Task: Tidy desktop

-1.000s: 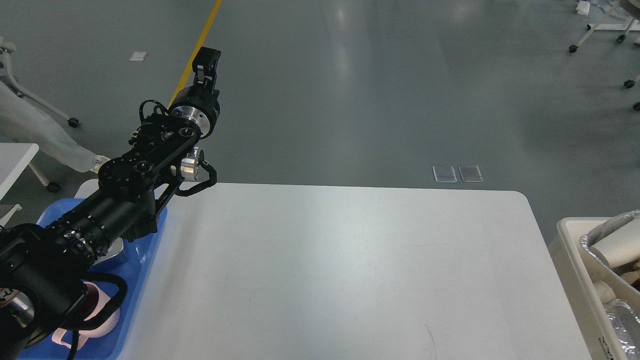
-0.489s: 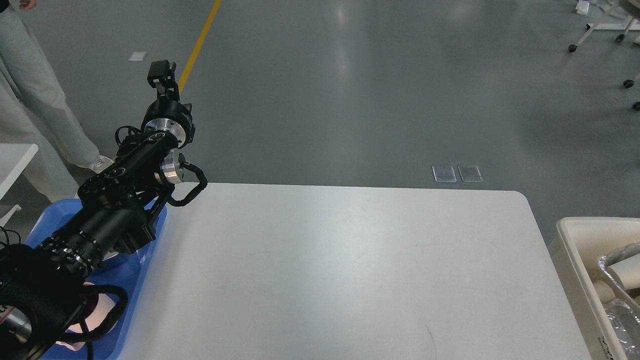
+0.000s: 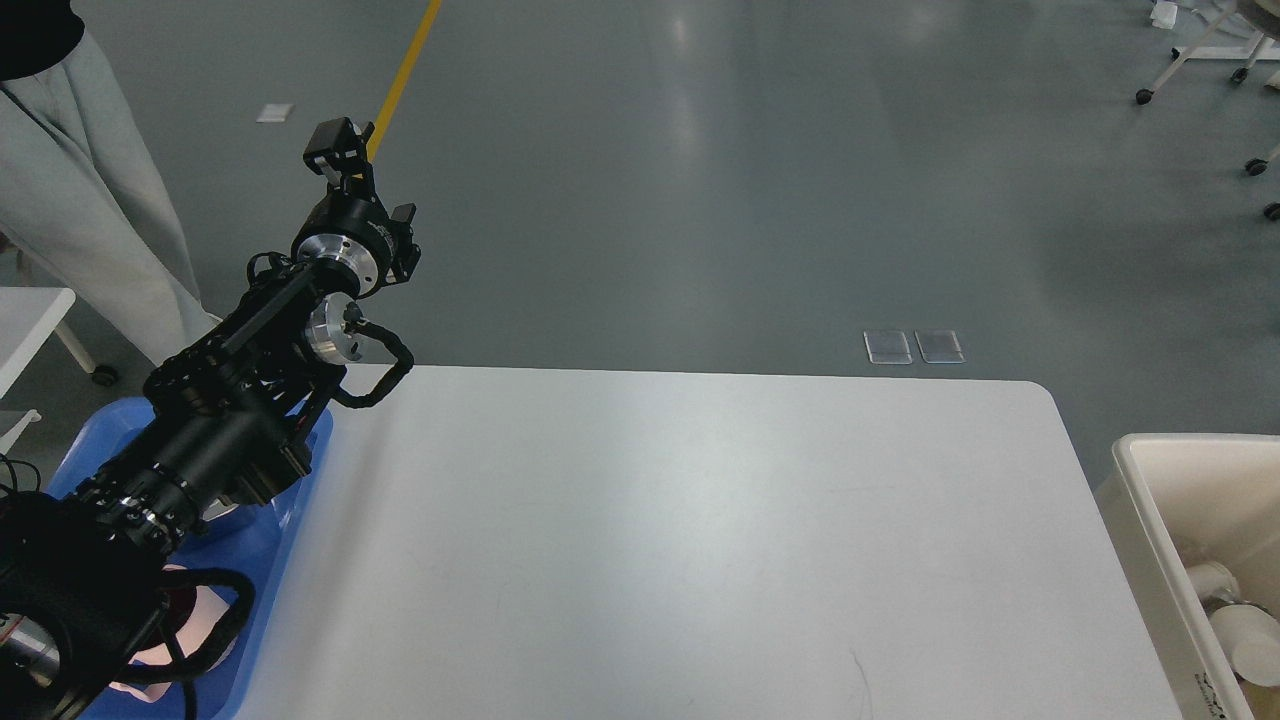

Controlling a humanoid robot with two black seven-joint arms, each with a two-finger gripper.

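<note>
The desktop (image 3: 700, 540) is a large white tabletop with rounded corners, and its surface shows bare. My left arm comes in from the lower left and rises over the table's far left corner. My left gripper (image 3: 343, 150) is held high above the floor beyond the table edge. It is small and dark, but its fingers are spread open, and nothing shows in it. My right gripper is out of view.
A blue tray (image 3: 275, 530) lies along the desktop's left edge under my arm, with a pink thing (image 3: 195, 640) in it. A beige bin (image 3: 1150, 500) with white cups stands at the right. A person (image 3: 90, 200) stands at the far left beside a small white table (image 3: 30, 305).
My left gripper swung left, then slightly back right and turned. The person stepped closer at the left. The foil pieces seen in the bin earlier no longer show.
</note>
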